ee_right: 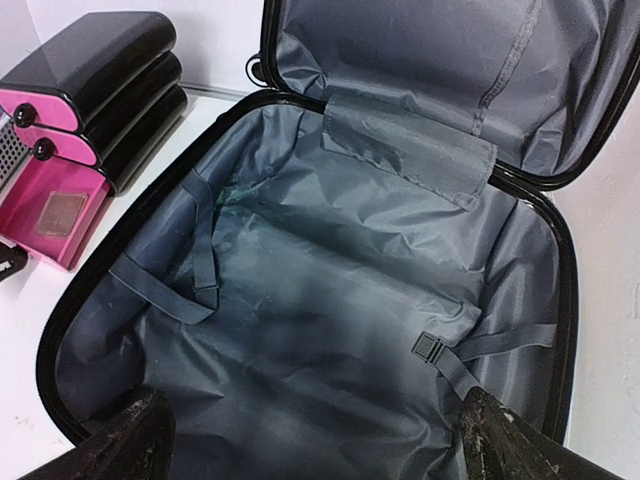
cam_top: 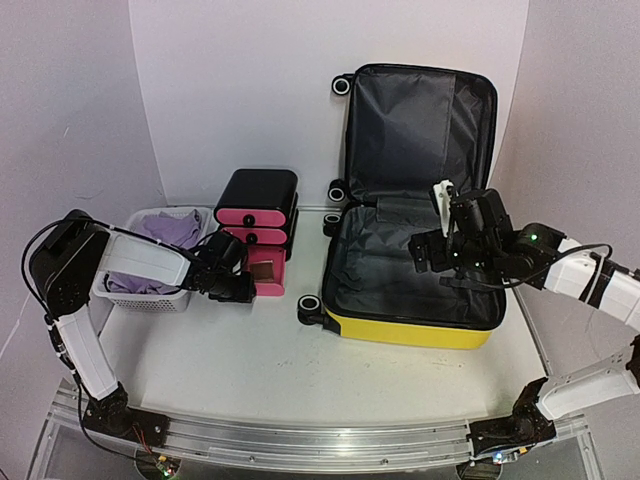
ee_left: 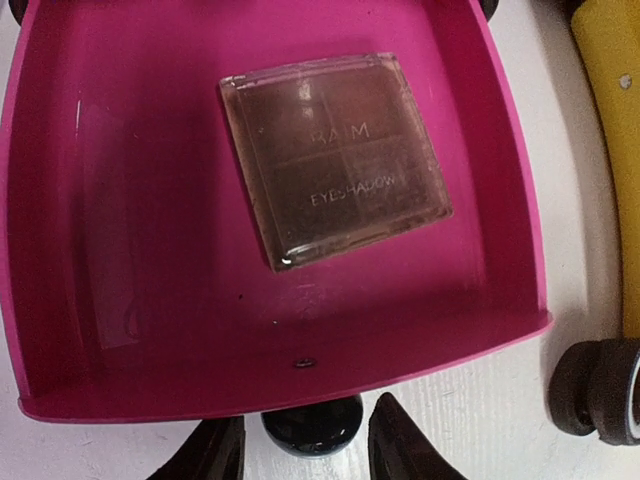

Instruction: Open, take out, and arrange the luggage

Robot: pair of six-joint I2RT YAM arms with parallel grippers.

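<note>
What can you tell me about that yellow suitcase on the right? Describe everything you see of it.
The suitcase is a yellow hard shell lying open on the white table, with its lid standing upright at the back. Dark grey fabric lines both halves. Unfastened straps lie loose inside, one with a buckle. It looks empty. Its black wheels face left.
</note>
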